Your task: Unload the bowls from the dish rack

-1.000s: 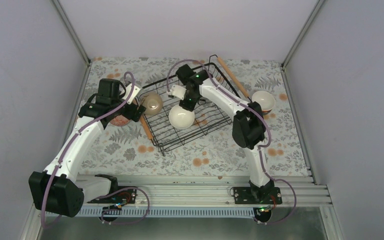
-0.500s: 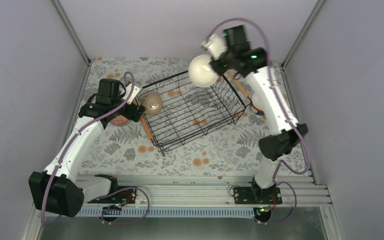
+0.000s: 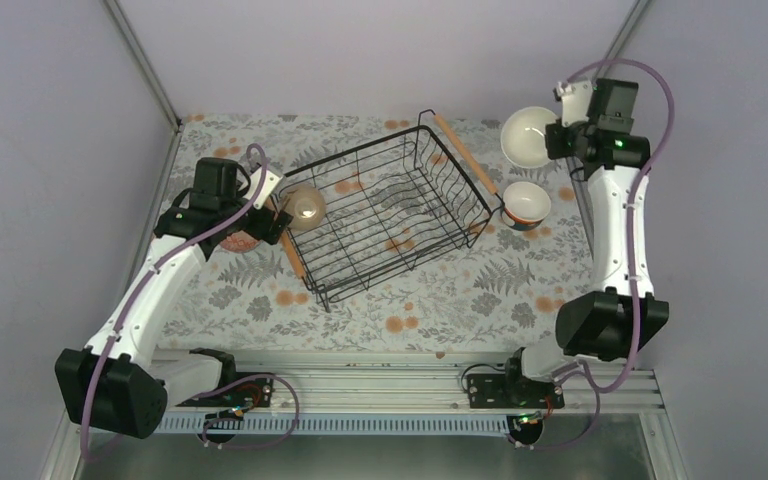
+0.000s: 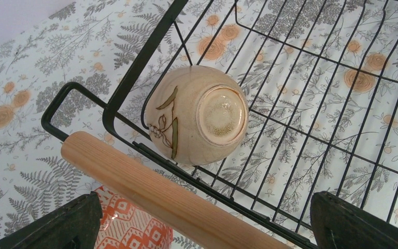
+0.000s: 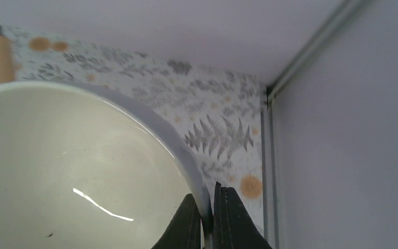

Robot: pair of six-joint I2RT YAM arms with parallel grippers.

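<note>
The black wire dish rack (image 3: 400,240) sits mid-table. A beige bowl (image 3: 306,207) lies tipped in its left corner, base toward the left wrist camera (image 4: 197,122). My left gripper (image 3: 270,215) hovers open over the rack's left wooden handle (image 4: 155,192), its jaws (image 4: 205,207) wide apart and holding nothing. Just outside that handle, an orange patterned bowl (image 4: 129,223) rests on the table. My right gripper (image 3: 558,135) is shut on the rim of a white bowl (image 3: 528,137), held in the air near the far right corner; the fingers pinch the rim (image 5: 207,207).
A bowl with a white inside (image 3: 526,203) stands on the table right of the rack, beside its right wooden handle (image 3: 465,155). Grey walls close in the table at left, back and right, with a corner post (image 5: 311,46) near the held bowl.
My right arm has lifted the white bowl out of the rack and swung it over the back rim to the far right corner. The left arm and beige bowl have stayed put.
</note>
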